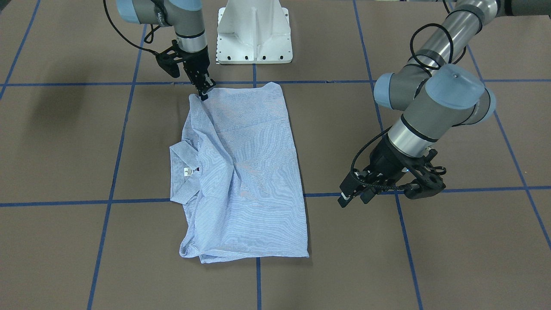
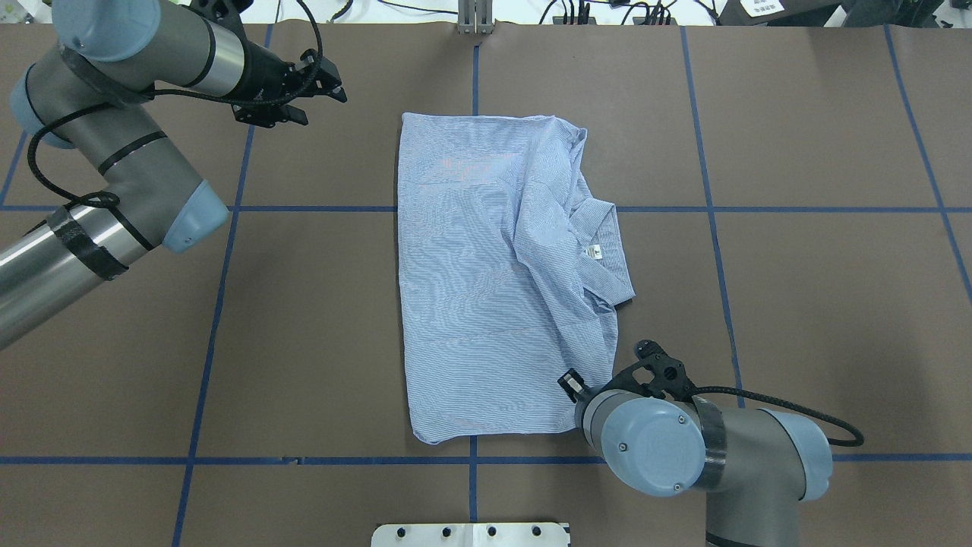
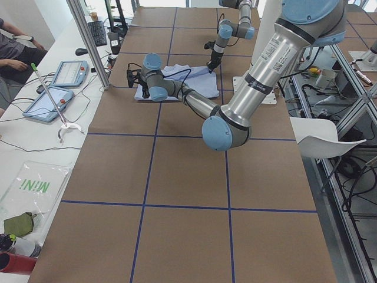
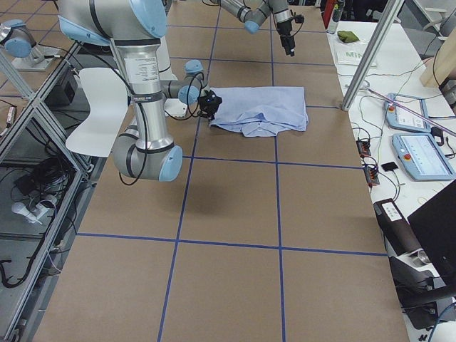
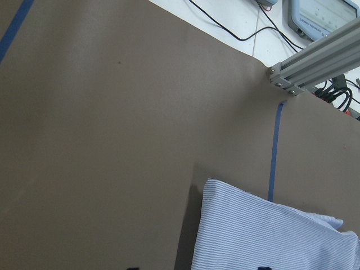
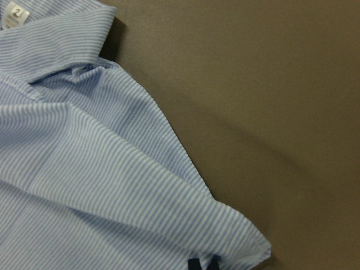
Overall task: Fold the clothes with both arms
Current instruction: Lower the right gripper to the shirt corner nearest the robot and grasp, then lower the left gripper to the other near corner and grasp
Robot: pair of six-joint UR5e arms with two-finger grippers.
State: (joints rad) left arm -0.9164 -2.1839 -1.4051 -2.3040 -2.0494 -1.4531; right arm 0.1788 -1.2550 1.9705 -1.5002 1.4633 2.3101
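The light blue striped shirt (image 1: pixel 245 172) lies folded into a long rectangle in the middle of the table (image 1: pixel 64 142). Its collar (image 1: pixel 183 172) and white neck label face up. It also shows in the overhead view (image 2: pixel 471 289). My right gripper (image 1: pixel 204 92) stands at the shirt's corner nearest the robot's base. In the right wrist view its fingertips (image 6: pixel 194 264) are close together on the fabric's edge (image 6: pixel 101 185). My left gripper (image 1: pixel 353 196) is open and empty. It hovers beside the shirt's far end, apart from it, and the left wrist view shows that corner (image 5: pixel 264 236).
The white pedestal base (image 1: pixel 254 38) stands at the robot's edge of the table. Blue tape lines (image 1: pixel 64 202) grid the brown tabletop. An aluminium post (image 5: pixel 315 67) rises at the far table edge. Tablets (image 3: pixel 68 73) and cables lie on the operators' side table.
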